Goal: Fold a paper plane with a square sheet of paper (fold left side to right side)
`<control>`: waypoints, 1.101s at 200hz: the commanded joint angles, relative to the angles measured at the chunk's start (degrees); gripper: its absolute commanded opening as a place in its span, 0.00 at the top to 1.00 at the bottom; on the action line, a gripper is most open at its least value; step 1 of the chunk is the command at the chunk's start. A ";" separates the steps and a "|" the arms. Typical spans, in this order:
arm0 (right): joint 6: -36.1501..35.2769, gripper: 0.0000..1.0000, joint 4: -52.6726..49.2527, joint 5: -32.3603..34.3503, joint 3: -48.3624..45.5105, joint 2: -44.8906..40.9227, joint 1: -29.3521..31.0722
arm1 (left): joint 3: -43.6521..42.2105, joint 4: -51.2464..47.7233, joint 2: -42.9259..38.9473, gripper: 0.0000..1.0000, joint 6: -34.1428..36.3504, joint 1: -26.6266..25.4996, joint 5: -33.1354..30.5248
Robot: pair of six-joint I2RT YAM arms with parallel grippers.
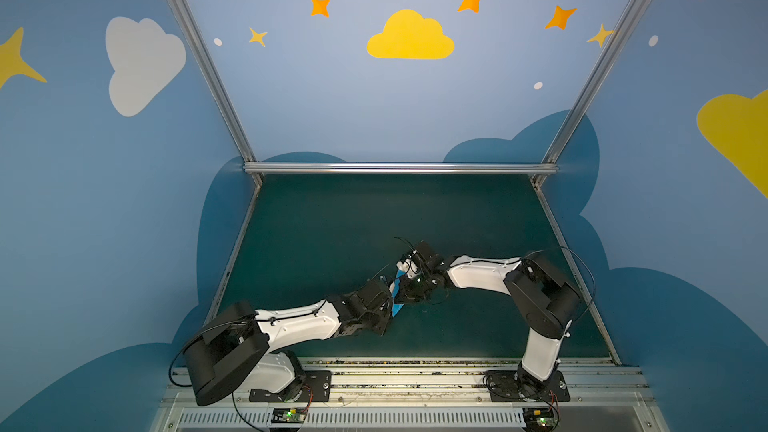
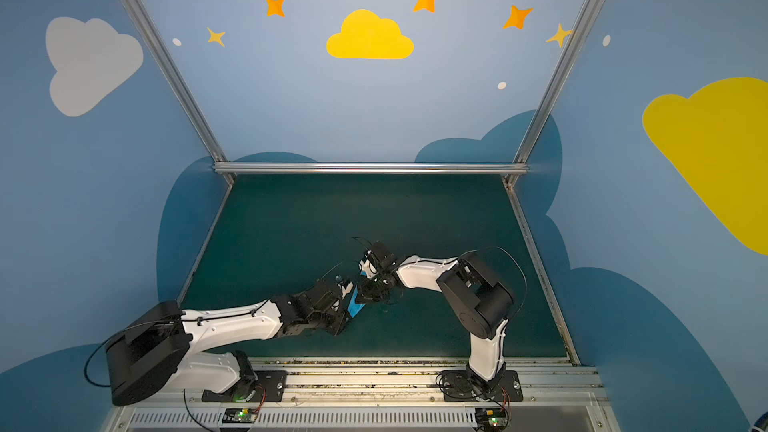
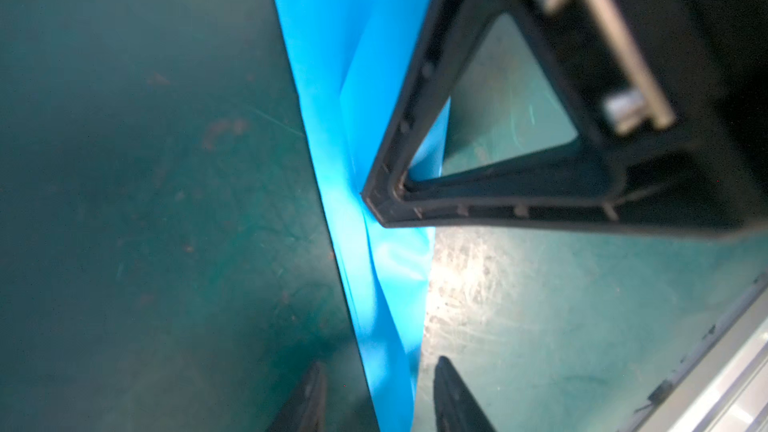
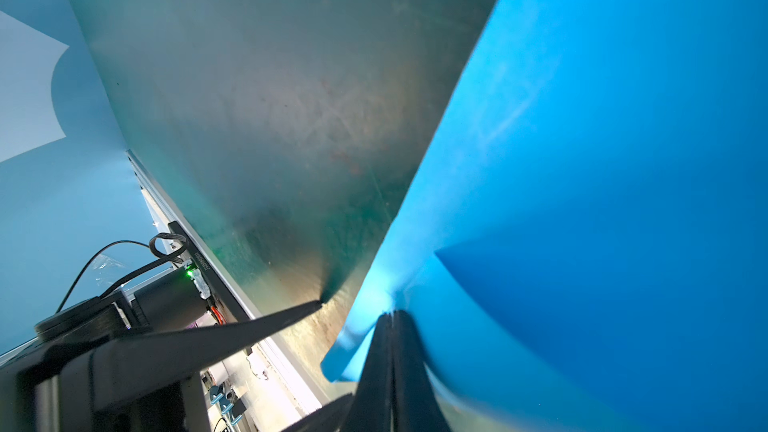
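Just over the table [image 1: 332, 222], the folded square sheet of paper [image 2: 356, 306] is hanging between both arms. The right gripper [image 4: 392, 317] jaws are clamping its edge. The left gripper [image 3: 380, 401] jaws are straddling it, parted. Advisable: close them squarely on the crease, avoiding tears.

1. Both arms stretch over the dark green worktop [image 1: 332, 222] and meet near its middle, a bit toward the front.
2. The left gripper [image 1: 390, 303] and right gripper [image 1: 409, 290] crowd close together, nearly touching.
3. Between them a slim slanted strip of sky-blue paper [image 1: 398, 309] peeks out, mostly hidden by black hardware.
4. From up here, who grips it is impossible to tell.
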 commanded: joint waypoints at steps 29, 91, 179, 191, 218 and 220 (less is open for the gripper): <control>0.06 1.00 -0.29 0.43 -0.84 0.33 -0.18 | -0.44 0.63 1.36 0.63 -0.43 -0.12 -0.72; -0.67 1.00 -0.92 -0.45 -0.53 -0.88 -0.14 | -1.32 1.88 1.04 0.70 -1.06 -0.12 -0.15; -2.50 1.00 -2.28 -1.76 -0.63 -2.81 0.94 | -1.59 2.14 1.59 0.75 -0.99 -0.11 -0.19; -2.67 1.00 -2.46 -1.58 -0.90 -2.92 1.06 | -1.46 2.05 1.60 0.75 -0.99 -0.11 -0.23; -2.61 1.00 -2.18 -1.52 -1.69 -2.84 1.43 | -1.48 2.06 1.72 0.76 -0.90 -0.07 -0.23; -2.59 1.00 -2.19 -1.53 -1.75 -2.84 1.47 | -1.49 2.06 1.72 0.76 -0.91 -0.06 -0.19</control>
